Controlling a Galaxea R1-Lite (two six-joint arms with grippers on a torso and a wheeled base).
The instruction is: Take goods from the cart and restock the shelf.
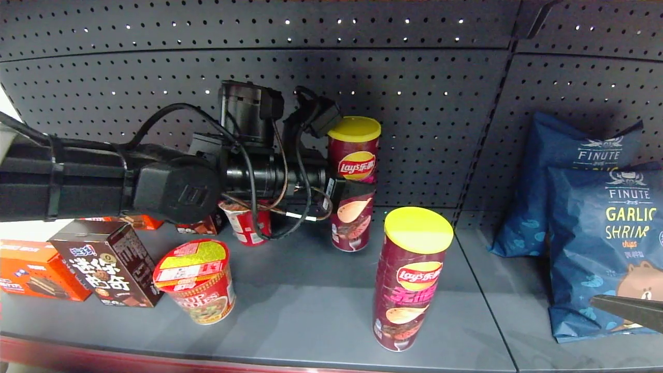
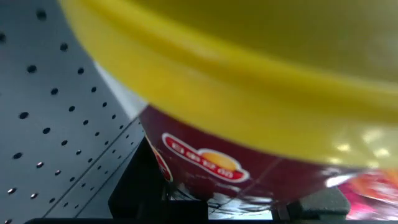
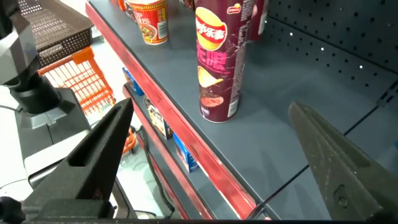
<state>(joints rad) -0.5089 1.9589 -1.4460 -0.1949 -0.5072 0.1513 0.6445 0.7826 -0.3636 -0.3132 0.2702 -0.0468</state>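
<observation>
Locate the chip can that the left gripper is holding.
In the head view the held chip can is upright at the back of the shelf near the pegboard, in the left gripper, behind and left of the other chip can.

- The shelf point(image 1: 311, 290) looks like grey painted metal, smooth and dull.
- The back panel point(image 1: 414, 77) is the same dull grey metal, full of small holes.
- The front strip point(image 3: 186, 130) of the shelf is red and a bit shiny.
- The front chip can point(image 1: 409, 290) has a glossy printed wrap, and its yellow lid point(image 1: 418, 229) is smooth plastic.
- The back chip can point(image 1: 355, 155) is just as shiny.
- The cup noodles point(image 1: 199, 282) have a shiny foil-like top.
- The brown box point(image 1: 111, 264) and orange box point(image 1: 31, 269) are smooth, glossy cardboard.
- The blue chip bags point(image 1: 601, 233) are crinkly soft plastic.
- The left gripper point(image 1: 356, 192) is dull black hard plastic, and its cables point(image 1: 290, 171) look smooth and rubbery.
- The right gripper point(image 3: 211, 107) has dull dark grey fingers point(image 3: 329, 155).
- The cart basket point(image 3: 81, 81) is an orange plastic grid.
</observation>
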